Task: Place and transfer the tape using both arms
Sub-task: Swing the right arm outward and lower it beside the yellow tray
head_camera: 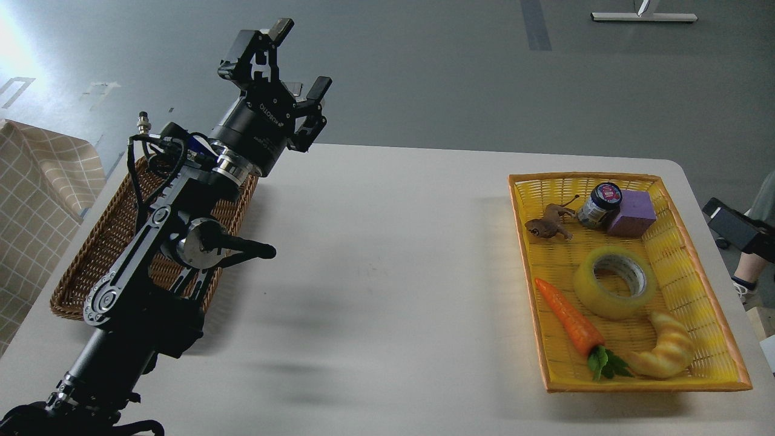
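Observation:
The tape (614, 282), a wide translucent yellow roll with a whitish printed core, lies flat in the middle of the yellow basket (702, 284) at the table's right. My left arm comes in from the lower left. Its gripper (295, 60) is raised above the table's far left part, over the far end of the brown basket, with its fingers spread open and nothing between them. It is far from the tape. My right gripper is partly in view at the right edge.
A brown wicker basket (100, 254) sits at the table's left, partly behind my arm. The yellow basket also holds a toy carrot (569, 318), a croissant (666, 351), a purple block (633, 213), a small jar (599, 204) and a brown toy animal (550, 223).

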`<action>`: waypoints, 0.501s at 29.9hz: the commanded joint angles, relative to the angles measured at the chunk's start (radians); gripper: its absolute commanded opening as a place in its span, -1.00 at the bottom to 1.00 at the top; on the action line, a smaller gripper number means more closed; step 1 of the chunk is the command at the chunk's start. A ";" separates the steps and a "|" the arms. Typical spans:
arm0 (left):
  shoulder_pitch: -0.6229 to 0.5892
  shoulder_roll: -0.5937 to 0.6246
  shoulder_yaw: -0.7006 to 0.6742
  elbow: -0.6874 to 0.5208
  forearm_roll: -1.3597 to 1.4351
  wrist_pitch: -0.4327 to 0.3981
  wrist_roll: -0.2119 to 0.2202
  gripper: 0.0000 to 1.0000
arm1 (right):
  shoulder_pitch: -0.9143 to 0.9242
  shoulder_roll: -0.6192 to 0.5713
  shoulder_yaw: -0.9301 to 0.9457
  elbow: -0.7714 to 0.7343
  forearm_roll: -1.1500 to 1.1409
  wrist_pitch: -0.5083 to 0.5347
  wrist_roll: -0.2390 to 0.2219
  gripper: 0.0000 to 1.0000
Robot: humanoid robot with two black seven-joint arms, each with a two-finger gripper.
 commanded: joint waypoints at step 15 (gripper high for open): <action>0.000 0.000 0.000 0.001 0.000 0.000 -0.001 0.96 | 0.174 -0.068 -0.225 -0.184 -0.167 0.000 0.055 0.96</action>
